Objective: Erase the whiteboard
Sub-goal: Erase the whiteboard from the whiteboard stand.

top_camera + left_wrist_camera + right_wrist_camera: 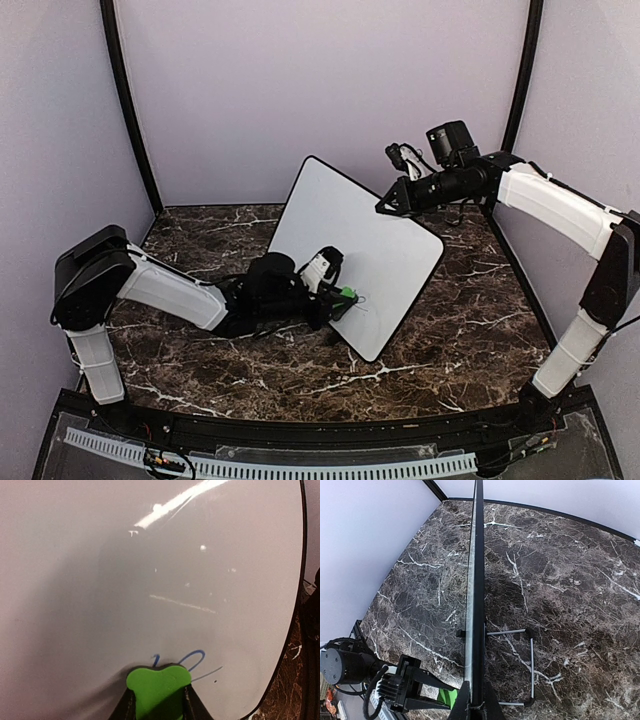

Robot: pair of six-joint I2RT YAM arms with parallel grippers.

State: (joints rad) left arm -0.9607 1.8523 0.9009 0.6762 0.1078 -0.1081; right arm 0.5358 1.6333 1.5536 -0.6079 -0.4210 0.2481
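Note:
The whiteboard (355, 245) stands upright and tilted on the marble table, black-framed, mostly white. In the left wrist view its face (150, 570) fills the frame, with a few blue marker strokes (192, 661) near its lower edge. My left gripper (335, 298) is shut on a green eraser (159, 687), pressed against the board just below those strokes. My right gripper (385, 207) is shut on the board's top edge; in the right wrist view its fingers (462, 703) clamp the thin black frame (478, 580) seen edge-on.
The board's wire stand (530, 667) rests on the marble table (470, 330) behind it. Grey enclosure walls with black posts (125, 110) surround the table. The left arm (170, 290) lies low across the table's left side.

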